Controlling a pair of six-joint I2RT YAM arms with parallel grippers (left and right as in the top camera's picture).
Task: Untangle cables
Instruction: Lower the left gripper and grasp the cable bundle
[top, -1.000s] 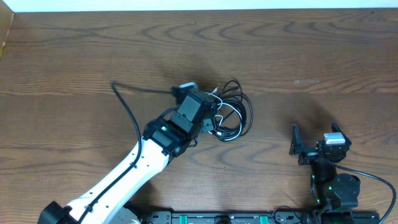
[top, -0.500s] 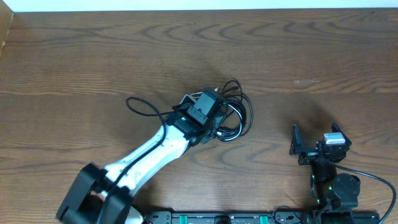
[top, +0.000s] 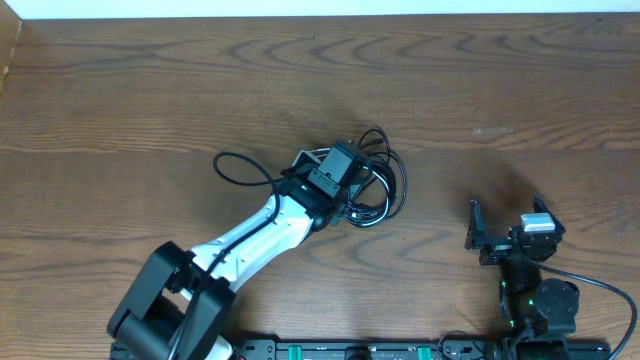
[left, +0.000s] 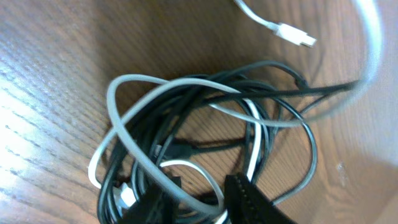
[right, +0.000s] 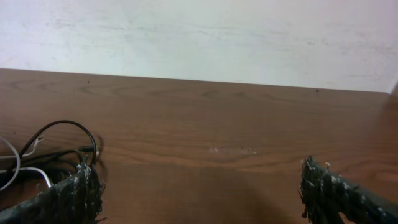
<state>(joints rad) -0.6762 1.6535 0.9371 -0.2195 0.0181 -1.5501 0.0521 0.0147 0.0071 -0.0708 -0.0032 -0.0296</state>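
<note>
The cables (top: 380, 185) lie in one tangled heap of thin black loops and a white cord at the table's middle. My left gripper (top: 350, 195) hangs over the heap's left side. In the left wrist view its fingers (left: 202, 202) stand apart, with a greyish cord and a white loop (left: 186, 165) running between them. The white cord's plug (left: 295, 34) lies free at the top. My right gripper (top: 505, 235) is open and empty at the front right, far from the heap. Its view shows the heap's edge (right: 56, 149) at the far left between wide-spread fingers (right: 199, 186).
The left arm's own thick black lead (top: 240, 165) loops on the table left of the heap. The table's far edge (top: 320, 16) meets a white wall. The right arm's base (top: 540, 300) stands at the front right.
My left arm has swung further right over the heap, and its black lead loop has slid right with it. The right arm has not moved.
</note>
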